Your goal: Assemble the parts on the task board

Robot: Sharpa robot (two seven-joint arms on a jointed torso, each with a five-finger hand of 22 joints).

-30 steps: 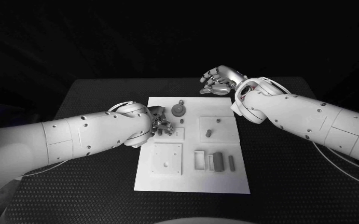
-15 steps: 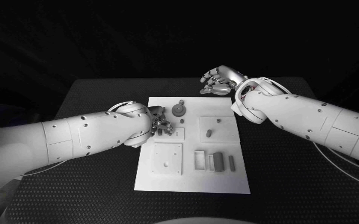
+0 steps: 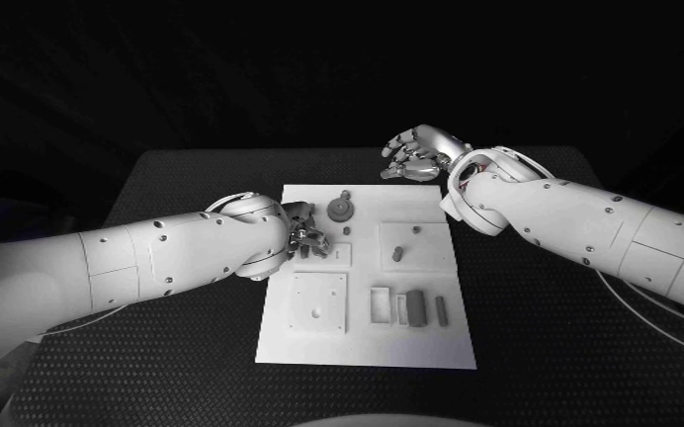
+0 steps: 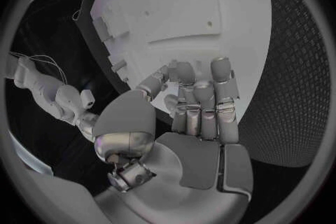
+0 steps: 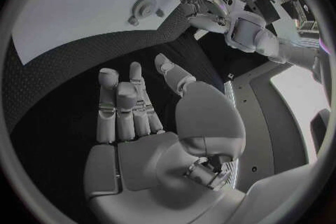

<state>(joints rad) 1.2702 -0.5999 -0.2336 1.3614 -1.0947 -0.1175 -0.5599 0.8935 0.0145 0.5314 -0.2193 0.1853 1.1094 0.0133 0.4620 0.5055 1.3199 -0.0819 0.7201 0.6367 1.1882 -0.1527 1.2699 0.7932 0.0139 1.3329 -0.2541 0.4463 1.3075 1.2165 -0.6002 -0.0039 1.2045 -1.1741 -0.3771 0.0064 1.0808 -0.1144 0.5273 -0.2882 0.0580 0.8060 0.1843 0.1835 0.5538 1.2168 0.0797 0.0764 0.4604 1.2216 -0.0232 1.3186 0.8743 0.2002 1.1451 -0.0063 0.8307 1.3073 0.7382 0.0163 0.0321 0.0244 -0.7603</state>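
Note:
The white task board (image 3: 428, 343) lies in the middle of the table. On its far part stands a round grey part (image 3: 342, 210), with a small peg (image 3: 399, 251) in a square recess to the right of it. Nearer me lie a frame-shaped part (image 3: 381, 303), a grey block (image 3: 415, 306) and a thin bar (image 3: 442, 310). My left hand (image 3: 303, 236) hovers low over the board's left edge, its fingers (image 4: 203, 95) curled around a small part. My right hand (image 3: 418, 155) floats beyond the board's far right corner, with its fingers (image 5: 126, 103) loosely extended and nothing held.
A square plate (image 3: 318, 301) with small holes sits on the board's near left. The black textured table (image 3: 171, 378) runs all round the board. In the right wrist view the board (image 5: 70, 17), the round part (image 5: 145, 8) and my left hand (image 5: 199, 3) appear.

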